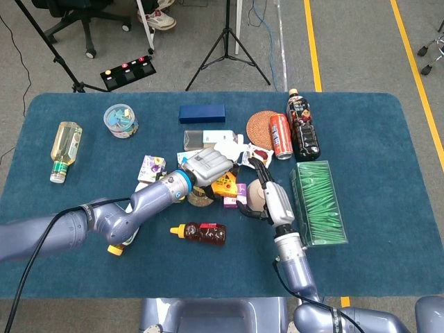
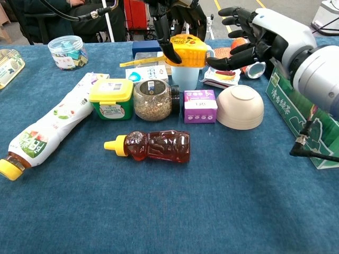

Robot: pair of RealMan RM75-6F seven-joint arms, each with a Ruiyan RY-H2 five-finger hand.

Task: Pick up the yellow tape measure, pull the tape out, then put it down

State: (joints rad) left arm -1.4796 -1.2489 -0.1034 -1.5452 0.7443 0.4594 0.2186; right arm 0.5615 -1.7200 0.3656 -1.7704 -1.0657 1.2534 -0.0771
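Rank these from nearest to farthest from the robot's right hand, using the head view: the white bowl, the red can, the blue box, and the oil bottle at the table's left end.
1. White bowl, right beside the right hand.
2. Red can, behind it.
3. Blue box, far back, toward the left.
4. Oil bottle, far left end.
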